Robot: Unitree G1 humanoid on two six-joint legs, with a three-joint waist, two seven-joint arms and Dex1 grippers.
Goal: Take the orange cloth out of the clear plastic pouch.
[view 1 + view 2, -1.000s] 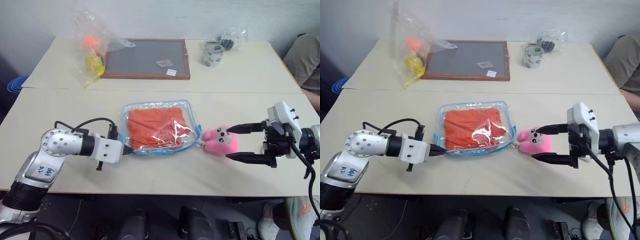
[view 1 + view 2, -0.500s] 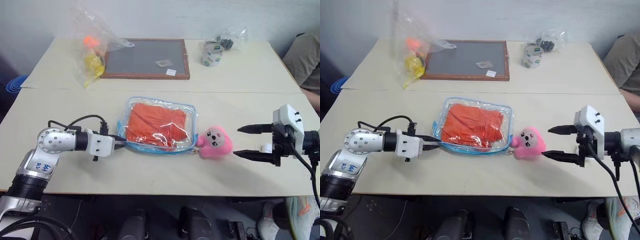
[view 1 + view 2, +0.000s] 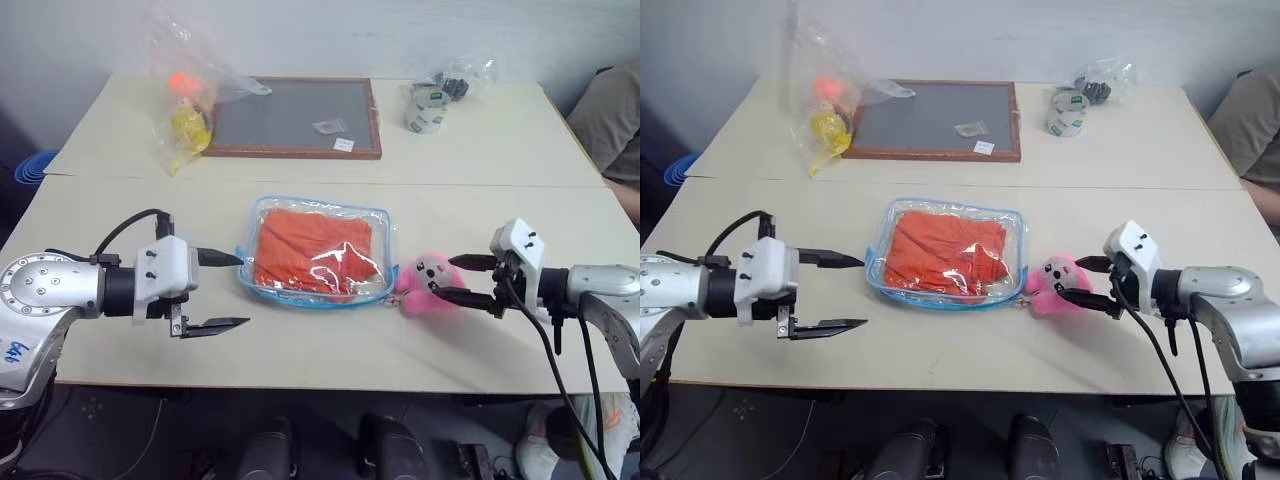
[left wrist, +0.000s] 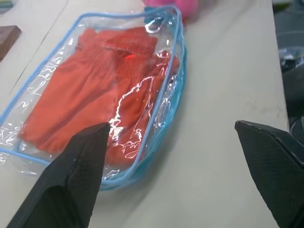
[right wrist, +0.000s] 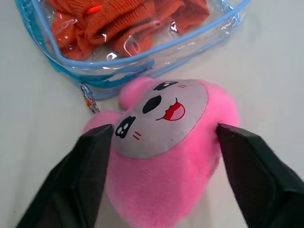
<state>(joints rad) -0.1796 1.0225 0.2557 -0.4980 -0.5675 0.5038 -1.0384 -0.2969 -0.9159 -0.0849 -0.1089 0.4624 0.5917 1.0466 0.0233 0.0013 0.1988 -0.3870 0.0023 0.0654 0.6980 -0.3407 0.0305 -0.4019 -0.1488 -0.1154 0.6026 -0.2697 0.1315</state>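
The clear plastic pouch (image 3: 300,296), trimmed in light blue, lies flat on the near table with the orange cloth (image 3: 305,250) crumpled inside it. A pink plush toy (image 3: 418,280) hangs off the pouch's right end. To the pouch's left my left gripper (image 3: 225,290) hovers open and empty, a short gap from the pouch edge (image 4: 178,71). From the right, my right gripper (image 3: 443,278) straddles the plush (image 5: 166,142). Its fingers (image 5: 95,156) touch both sides of the toy.
On the far table lie a framed grey board (image 3: 290,115), a thin clear bag with yellow and orange items (image 3: 185,100), a tape roll (image 3: 425,108) and a small bag of dark parts (image 3: 460,80). A person's sleeve (image 3: 620,120) shows at the right edge.
My left gripper let go of the pouch's left edge, opened wide and drew back and up. My right gripper moved in from the right and narrowed onto the pink plush.
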